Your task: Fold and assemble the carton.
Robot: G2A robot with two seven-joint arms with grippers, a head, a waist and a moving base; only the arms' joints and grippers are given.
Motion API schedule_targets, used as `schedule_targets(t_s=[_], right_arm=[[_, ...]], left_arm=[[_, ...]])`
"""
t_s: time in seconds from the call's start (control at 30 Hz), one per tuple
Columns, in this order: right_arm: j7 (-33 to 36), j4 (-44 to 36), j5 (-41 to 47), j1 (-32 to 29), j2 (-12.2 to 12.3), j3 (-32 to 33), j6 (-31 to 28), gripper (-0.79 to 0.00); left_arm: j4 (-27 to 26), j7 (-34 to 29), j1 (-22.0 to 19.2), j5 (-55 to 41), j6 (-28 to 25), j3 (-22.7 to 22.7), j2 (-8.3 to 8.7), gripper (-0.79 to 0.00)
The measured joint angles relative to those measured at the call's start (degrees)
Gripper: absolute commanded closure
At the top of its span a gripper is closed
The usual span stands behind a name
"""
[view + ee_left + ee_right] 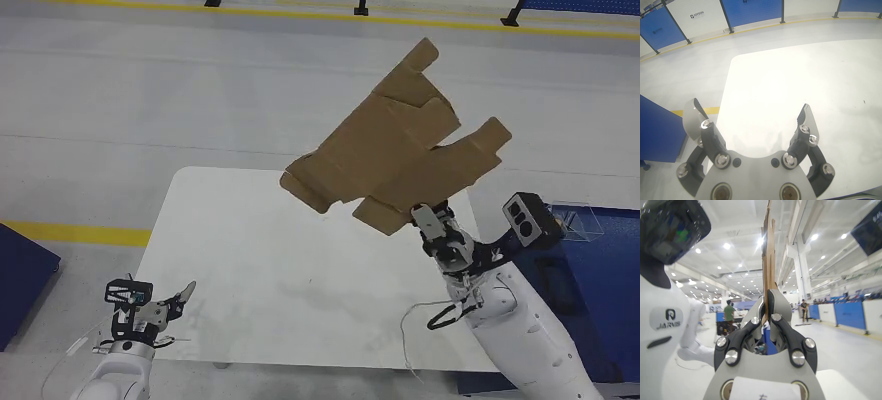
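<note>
Above the table's (250,300) right side, my right gripper (425,214) is clamped on the lower edge of the flat carton (400,140), held aloft. My wrist view catches it edge-on between the pads (770,300). My left gripper (750,103) gapes wide over the near-left corner.

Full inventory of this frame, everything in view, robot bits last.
carton: 1, brown, flat and unfolded, held in the air above the table's far right part
table: 1, white, below both arms
floor lines: 2, yellow, one to the table's left, one far beyond it
barrier panels: several, blue and white, along the far floor line
left hand: 1, grey and black, open and empty, over the table's near left corner
right hand: 1, grey and black, shut on the carton's lower edge
</note>
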Motion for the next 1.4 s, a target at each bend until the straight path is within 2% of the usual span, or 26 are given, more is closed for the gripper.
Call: schedule_targets(t_s=[0.07,0.13,0.2,0.27,0.33,0.97,1.03,1.13,1.23,1.27,1.4], right_arm=[[1.89,-0.01,7.24,-0.06,-0.07,0.90,0.00,0.000],[-1.02,-0.01,8.65,-0.08,-0.09,1.14,-0.01,0.000],[-4.00,-0.01,4.84,-0.08,-0.09,1.11,-0.01,0.000],[-4.07,-0.01,-2.03,-0.08,-0.09,1.08,-0.01,0.000],[-3.94,-0.01,-4.58,-0.08,-0.09,1.08,-0.01,0.000],[-4.25,-1.13,-3.11,-0.91,-0.24,0.41,1.04,0.000],[-3.25,-3.60,2.38,-1.90,-0.30,-1.23,2.77,0.000],[3.43,-8.80,20.75,-2.29,0.31,-3.04,7.17,0.000],[13.95,-14.16,43.04,-2.78,1.44,-1.82,14.27,0.000],[18.94,-15.77,51.75,-3.29,1.93,-0.45,18.02,0.000],[36.94,-18.41,76.11,-6.52,3.42,6.31,32.31,0.000]], left_arm=[[0.00,0.00,0.00,0.00,0.00,0.00,0.00,-0.785],[0.00,0.00,0.00,0.00,0.00,0.00,0.00,-0.785],[0.00,0.00,0.00,0.00,0.00,0.00,0.00,-0.785],[0.00,0.00,0.00,0.00,0.00,0.00,0.00,-0.785],[0.00,0.00,0.00,0.00,0.00,0.00,0.00,-0.785],[0.00,0.00,0.00,0.00,0.00,0.00,0.00,-0.785],[0.00,0.00,0.00,0.00,0.00,0.00,0.00,-0.785],[0.00,0.00,0.00,0.00,0.00,0.00,0.00,-0.785],[0.00,0.00,0.00,0.00,0.00,0.00,0.00,-0.785],[0.00,0.00,0.00,0.00,0.00,0.00,0.00,-0.785],[0.00,0.00,0.00,0.00,0.00,0.00,0.00,-0.785]])
